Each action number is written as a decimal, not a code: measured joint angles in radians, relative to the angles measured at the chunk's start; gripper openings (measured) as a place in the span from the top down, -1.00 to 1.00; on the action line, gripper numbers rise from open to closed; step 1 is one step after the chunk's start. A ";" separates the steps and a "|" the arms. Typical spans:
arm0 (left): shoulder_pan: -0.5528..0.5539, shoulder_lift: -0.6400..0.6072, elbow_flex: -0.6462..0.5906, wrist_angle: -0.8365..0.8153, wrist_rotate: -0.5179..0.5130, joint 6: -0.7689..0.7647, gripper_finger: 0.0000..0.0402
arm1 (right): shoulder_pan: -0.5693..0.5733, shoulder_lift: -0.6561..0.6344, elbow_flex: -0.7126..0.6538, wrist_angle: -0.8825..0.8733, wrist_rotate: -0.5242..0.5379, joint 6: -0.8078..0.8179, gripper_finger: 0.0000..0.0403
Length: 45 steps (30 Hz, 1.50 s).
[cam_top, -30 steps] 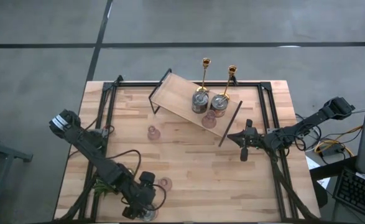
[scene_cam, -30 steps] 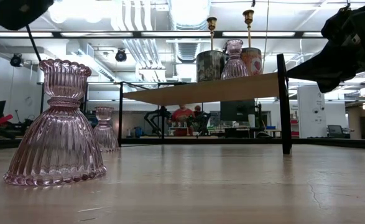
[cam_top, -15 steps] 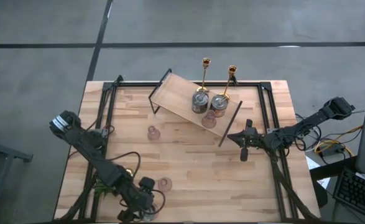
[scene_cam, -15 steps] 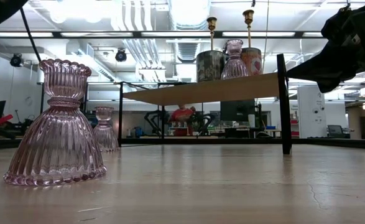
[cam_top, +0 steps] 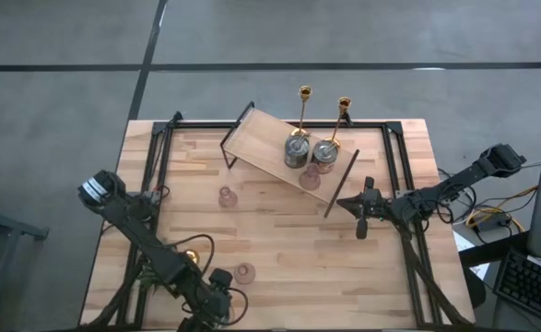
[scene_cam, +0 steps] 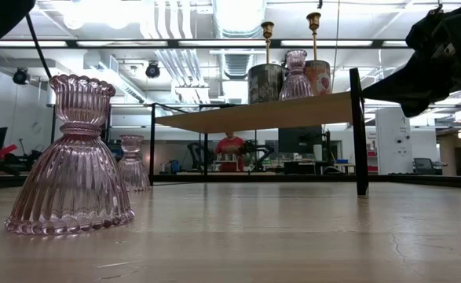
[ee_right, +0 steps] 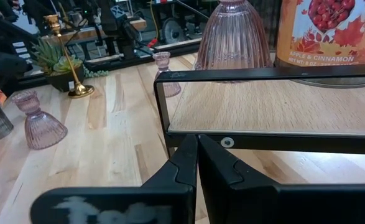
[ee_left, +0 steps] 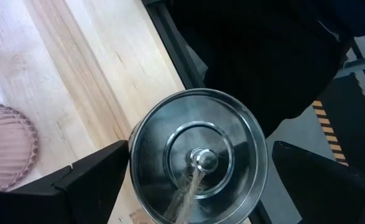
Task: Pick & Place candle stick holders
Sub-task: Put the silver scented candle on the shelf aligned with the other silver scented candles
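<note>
At the counter's (cam_top: 279, 235) near edge my left tool (ee_left: 198, 174) hangs released over a silvery round holder (ee_left: 198, 158), fingers either side, not gripping. My right tool (ee_right: 198, 165) waits clenched and empty by the raised shelf (cam_top: 265, 138) carrying five more holders.

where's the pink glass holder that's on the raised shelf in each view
High view: pink holder at the shelf's end nearest the right arm, by the silver holders.
Low view: pink holder on the shelf, between the silver holders.
Right wrist view: pink holder on the shelf.
Left wrist view: not in it.
Shared landmark: the shelf.
</note>
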 joint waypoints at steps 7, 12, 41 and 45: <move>-0.003 0.016 0.000 0.001 -0.004 -0.006 -0.99 | 0.000 0.000 0.000 0.000 0.000 0.000 0.96; -0.004 0.037 0.002 0.002 -0.028 -0.013 -0.99 | 0.000 0.000 0.000 0.000 0.000 0.000 0.96; 0.001 0.067 0.000 -0.053 -0.238 0.007 -0.99 | 0.000 0.000 0.000 0.000 0.000 0.000 0.96; 0.001 0.067 0.000 -0.066 -0.246 0.039 -0.99 | 0.000 0.000 0.000 0.000 0.000 0.000 0.96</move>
